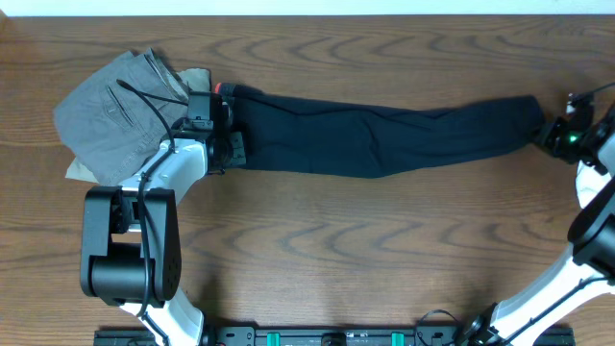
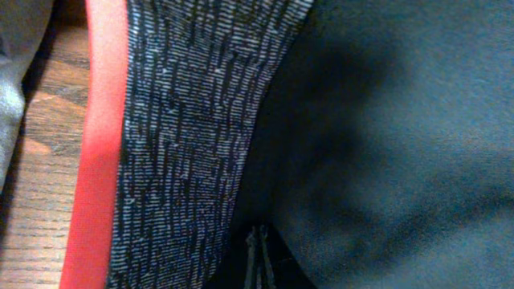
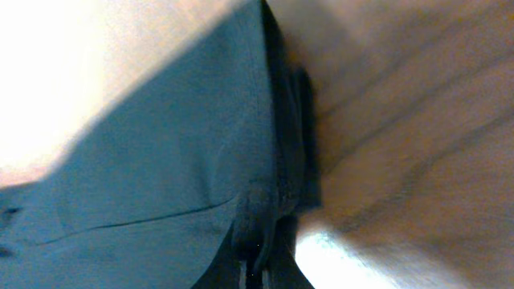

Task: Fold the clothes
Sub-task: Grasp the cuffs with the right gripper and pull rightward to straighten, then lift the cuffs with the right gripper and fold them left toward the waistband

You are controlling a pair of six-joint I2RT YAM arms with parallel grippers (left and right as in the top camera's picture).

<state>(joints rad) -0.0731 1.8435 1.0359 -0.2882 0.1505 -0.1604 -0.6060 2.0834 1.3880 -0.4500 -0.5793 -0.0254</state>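
The long dark-navy leggings [image 1: 384,139] are lying lengthwise across the wooden worktop [image 1: 336,250], the left claw [image 1: 224,113] gripping the waistband end and the right claw [image 1: 548,133] gripping the ankle end.

Both arms reach low, left end effector [image 1: 219,108] and right end effector [image 1: 551,133] pinched shut on the leggings [image 1: 384,139].

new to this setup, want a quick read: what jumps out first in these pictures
A long dark pair of leggings lies stretched straight across the table, pinched at each end: the left fingers at the grey waistband with its red-coral edge, the right fingers at the cuffs. Folded grey trousers sit just beyond the waistband at far left.
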